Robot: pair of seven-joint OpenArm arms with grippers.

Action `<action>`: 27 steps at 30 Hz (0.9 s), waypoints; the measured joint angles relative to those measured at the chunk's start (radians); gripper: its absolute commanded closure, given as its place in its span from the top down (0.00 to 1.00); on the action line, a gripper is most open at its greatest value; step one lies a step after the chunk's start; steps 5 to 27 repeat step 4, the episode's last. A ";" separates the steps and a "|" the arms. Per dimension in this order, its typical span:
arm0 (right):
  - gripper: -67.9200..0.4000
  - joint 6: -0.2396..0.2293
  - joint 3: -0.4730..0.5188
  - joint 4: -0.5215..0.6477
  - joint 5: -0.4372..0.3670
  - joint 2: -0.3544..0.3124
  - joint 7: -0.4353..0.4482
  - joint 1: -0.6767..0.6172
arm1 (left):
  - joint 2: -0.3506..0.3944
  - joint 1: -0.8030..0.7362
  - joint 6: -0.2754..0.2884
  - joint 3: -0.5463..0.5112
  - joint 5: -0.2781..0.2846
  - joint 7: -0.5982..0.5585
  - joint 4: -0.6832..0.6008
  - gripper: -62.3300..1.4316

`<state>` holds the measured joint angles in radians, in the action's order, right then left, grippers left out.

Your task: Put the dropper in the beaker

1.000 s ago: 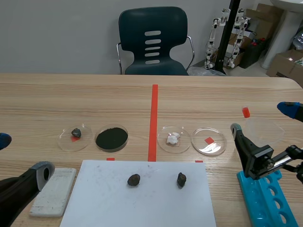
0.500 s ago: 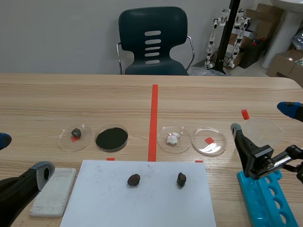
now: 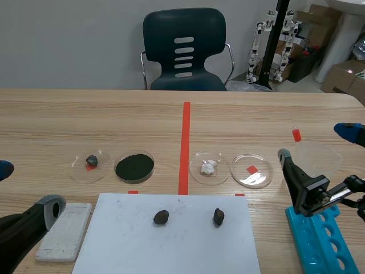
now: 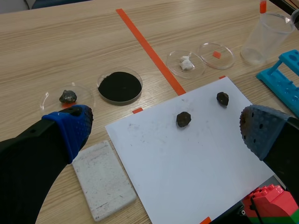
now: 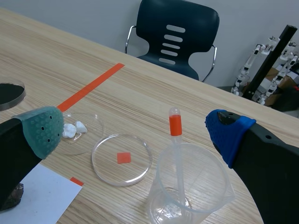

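1. Right end effector (image 5: 135, 132): fingers spread wide, empty.
2. Beaker (image 5: 219, 186): clear, upright on the tabletop (image 5: 70, 60), between the spread fingers, nearer the blue-padded one.
3. Dropper (image 5: 175, 125): stands inside the beaker, red bulb uppermost, stem leaning on the far rim.
4. Left end effector (image 4: 166, 129): wide, empty, left of a white sheet (image 4: 187, 158).

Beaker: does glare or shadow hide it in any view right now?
Right wrist view: even light, no glare; the beaker shows rim and walls plainly, the dropper visible through them. Scene view: no glare, but its clear wall nearly blends into the table; the dropper's orange bulb marks it. Left wrist view: outline readable, no shadow over it.
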<state>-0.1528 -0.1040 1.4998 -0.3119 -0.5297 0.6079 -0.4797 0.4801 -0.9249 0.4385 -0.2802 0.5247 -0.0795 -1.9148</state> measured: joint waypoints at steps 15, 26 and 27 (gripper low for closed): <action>0.95 0.000 0.000 0.000 0.000 0.000 0.000 0.000 | 0.000 0.000 0.000 0.000 0.000 0.000 0.000 1.00; 0.95 0.000 0.000 0.000 0.000 0.000 0.000 0.000 | 0.000 0.000 0.000 0.000 0.000 0.000 0.000 1.00; 0.95 0.000 0.000 0.000 0.000 0.000 0.000 0.000 | 0.000 0.000 0.000 0.000 0.000 0.000 0.000 1.00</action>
